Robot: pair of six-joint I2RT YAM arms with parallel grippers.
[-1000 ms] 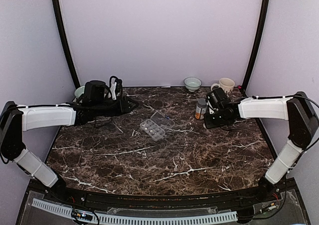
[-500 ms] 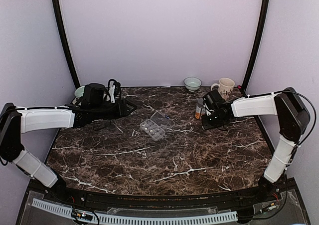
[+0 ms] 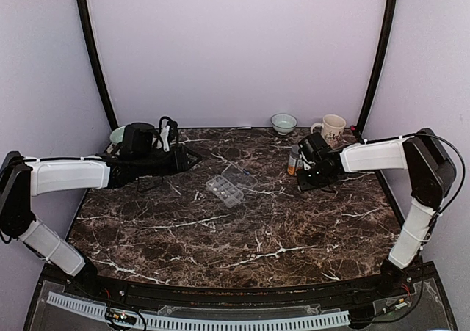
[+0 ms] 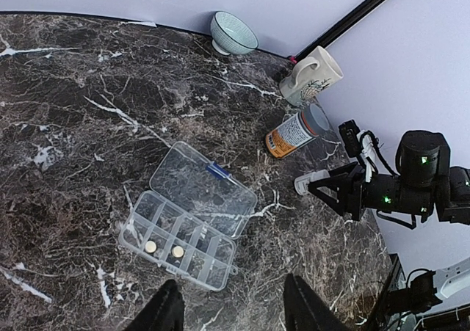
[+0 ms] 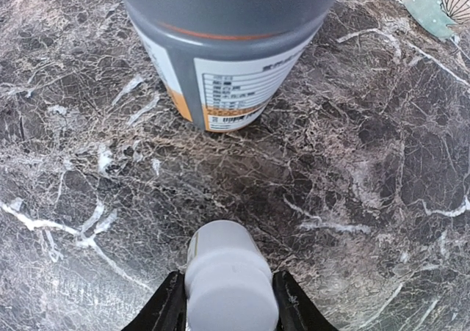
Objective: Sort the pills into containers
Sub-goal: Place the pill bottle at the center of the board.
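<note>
The clear organiser box (image 4: 192, 252) lies open at mid-table, its lid (image 4: 202, 188) flat behind it; it also shows in the top view (image 3: 224, 190). Two round tan pills (image 4: 150, 247) (image 4: 177, 251) sit in neighbouring containers along its near row. My left gripper (image 4: 233, 313) hovers above and to the left of the box, open, with nothing between its fingers. My right gripper (image 5: 230, 302) is low over the table at the back right, opening around a small white bottle (image 5: 229, 279), just in front of the amber bottle (image 5: 228, 37). In the left wrist view the white bottle (image 4: 305, 183) juts from the right gripper's tips.
The amber bottle (image 3: 295, 160) with grey cap and white label stands upright near a cream mug (image 3: 333, 126). A small patterned bowl (image 3: 283, 122) sits by the back wall; another bowl (image 3: 117, 134) is at the back left, half behind my left arm.
My right arm has lowered slightly, bringing the white bottle closer to the table. The left arm and the organiser box stay where they were.
</note>
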